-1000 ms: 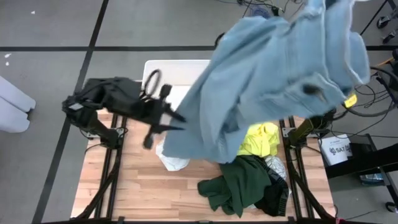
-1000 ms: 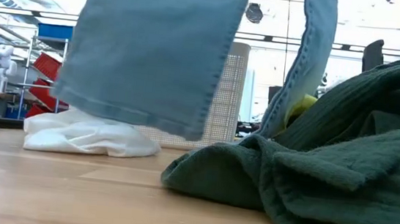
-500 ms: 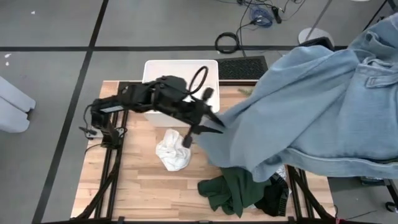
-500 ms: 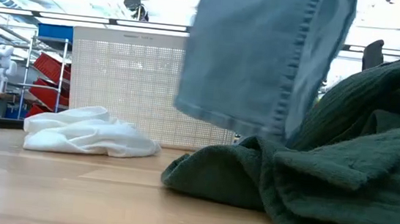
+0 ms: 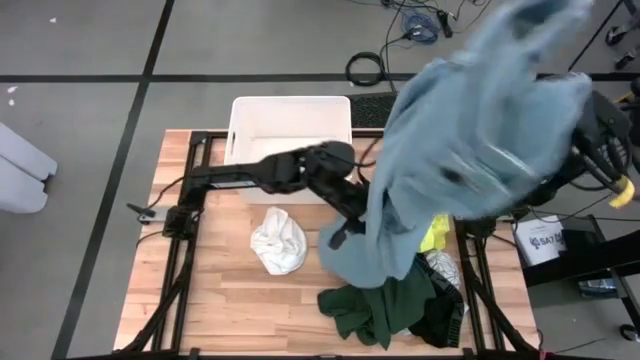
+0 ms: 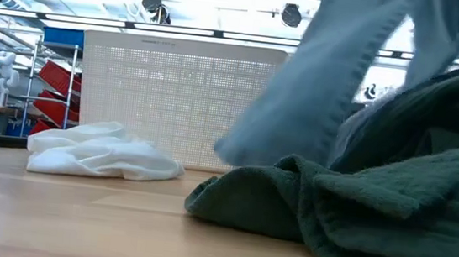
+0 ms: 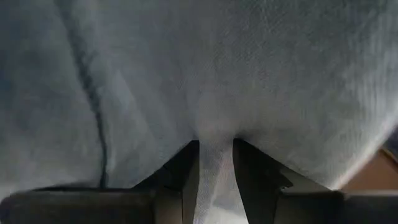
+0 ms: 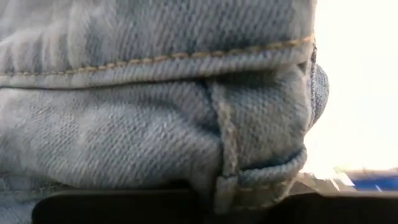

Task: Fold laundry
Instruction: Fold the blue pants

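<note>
While only the R (image 8: pixel 186 199) gripper pinched the light blue jeans (image 5: pixel 470 150) aloft, nothing was folded; 5 other garments waited.

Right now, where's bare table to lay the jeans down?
Bare wood lies left of the white cloth and along the front edge, left of the green garment. The right side is crowded: yellow garment, green pile, hanging jeans.
</note>
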Tool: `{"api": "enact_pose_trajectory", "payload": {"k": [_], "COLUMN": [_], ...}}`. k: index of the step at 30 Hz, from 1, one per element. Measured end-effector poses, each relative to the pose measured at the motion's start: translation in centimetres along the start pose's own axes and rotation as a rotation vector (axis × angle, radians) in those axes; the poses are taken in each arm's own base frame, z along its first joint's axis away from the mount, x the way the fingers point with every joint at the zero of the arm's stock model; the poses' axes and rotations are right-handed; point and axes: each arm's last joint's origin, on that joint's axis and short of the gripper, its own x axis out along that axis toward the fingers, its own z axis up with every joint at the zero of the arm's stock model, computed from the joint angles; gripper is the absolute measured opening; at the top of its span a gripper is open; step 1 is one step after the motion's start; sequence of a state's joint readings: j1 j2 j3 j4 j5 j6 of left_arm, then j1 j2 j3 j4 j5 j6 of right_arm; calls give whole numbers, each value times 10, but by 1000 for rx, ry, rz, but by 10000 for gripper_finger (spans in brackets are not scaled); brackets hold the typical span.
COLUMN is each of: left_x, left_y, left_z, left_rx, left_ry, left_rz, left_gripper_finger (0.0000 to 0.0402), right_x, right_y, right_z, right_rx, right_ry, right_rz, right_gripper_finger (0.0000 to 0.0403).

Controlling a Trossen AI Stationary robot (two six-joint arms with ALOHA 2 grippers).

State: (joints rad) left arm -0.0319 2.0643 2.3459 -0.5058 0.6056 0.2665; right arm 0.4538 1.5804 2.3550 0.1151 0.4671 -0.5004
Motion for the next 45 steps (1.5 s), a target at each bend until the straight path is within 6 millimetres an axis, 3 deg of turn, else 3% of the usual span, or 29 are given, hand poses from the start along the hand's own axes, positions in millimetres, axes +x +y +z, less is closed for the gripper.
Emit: {"api": "enact_pose_trajectory", "payload": {"k": [11,17,20,28,32,37,41,45], "left_x": [80,99,93,51,43,48,45,17], "left_y": [-23,-24,-23,-41,-55,-75,-105,-142], "left_z": [-45,-56,-63,-78,-90,-95,-90,-62], "left_rx": [-22,1,-17,-100,-121,-109,-109,-138], "left_ry": [94,119,221,717,920,1006,1101,1170], "left_rz": [127,341,369,376,351,290,224,191], "left_gripper_finger": [105,105,105,105,105,105,105,105], "right_x": [-11,-13,-15,-19,-22,-31,-40,-49], "right_y": [-9,-7,-9,-14,-19,-23,-27,-29], "right_z": [-13,-25,-28,-38,-51,-68,-80,-90], "right_rx": [-91,-124,-155,-259,-256,-230,-195,-146], "right_ry": [336,433,477,595,672,789,904,1034], "right_rz": [-172,-180,-234,-322,-348,-328,-264,-169], "right_gripper_finger": [41,40,40,40,40,40,40,40]}}
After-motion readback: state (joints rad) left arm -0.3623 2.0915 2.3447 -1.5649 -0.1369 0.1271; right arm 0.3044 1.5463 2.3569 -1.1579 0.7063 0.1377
